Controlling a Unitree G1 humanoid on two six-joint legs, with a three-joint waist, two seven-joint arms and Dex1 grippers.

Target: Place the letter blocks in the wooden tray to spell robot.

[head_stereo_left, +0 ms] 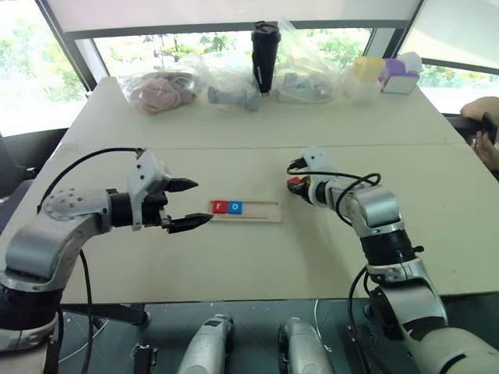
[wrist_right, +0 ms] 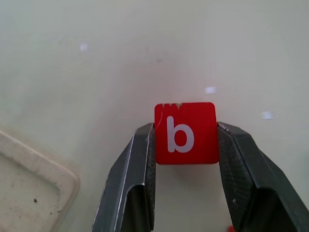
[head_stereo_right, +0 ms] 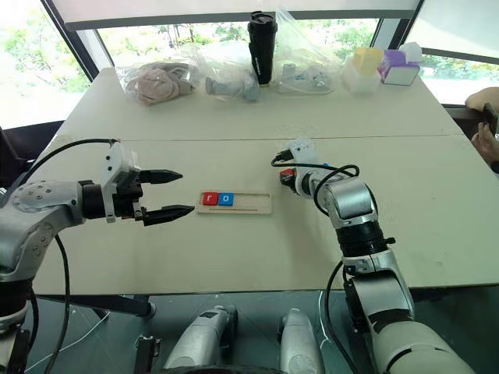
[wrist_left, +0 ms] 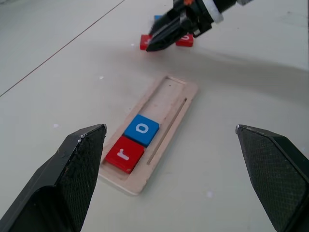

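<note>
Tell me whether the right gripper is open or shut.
Shut on the red b block. The right gripper has a finger pressed against each side of it, just above the table.

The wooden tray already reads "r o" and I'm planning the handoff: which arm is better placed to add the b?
Right. Its pincer is shut on the red b block just beyond the wooden tray. The left pincer is open, holding nothing, at the tray's filled end.

left gripper (head_stereo_left: 189,204) fingers spread, right gripper (wrist_right: 186,145) fingers clamped
</note>
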